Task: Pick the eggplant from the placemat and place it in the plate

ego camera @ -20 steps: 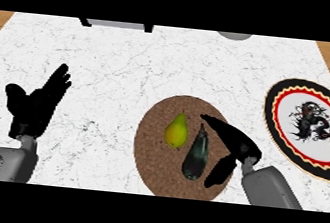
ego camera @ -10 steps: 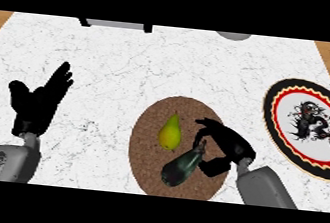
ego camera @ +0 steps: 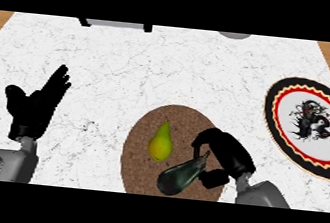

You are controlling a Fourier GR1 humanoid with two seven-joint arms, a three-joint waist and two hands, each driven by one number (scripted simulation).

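The eggplant [ego camera: 179, 175] is gripped at its upper end by the curled right hand [ego camera: 227, 152] over the placemat [ego camera: 138, 153], its long axis slanting down and left. The plate [ego camera: 273, 114] lies well apart to the right, on that hand's side.

Dark green eggplant [ego camera: 180, 175], yellow pear [ego camera: 160, 142], brown placemat [ego camera: 143, 126], dragon-patterned plate [ego camera: 275, 110]

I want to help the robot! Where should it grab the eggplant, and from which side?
Grab the eggplant round its thinner end, the one pointing up and right, coming in from the right. It lies slanted on the placemat with its fat end nearest the robot, and the pear sits close on its left. The right hand is curled round that thin end.
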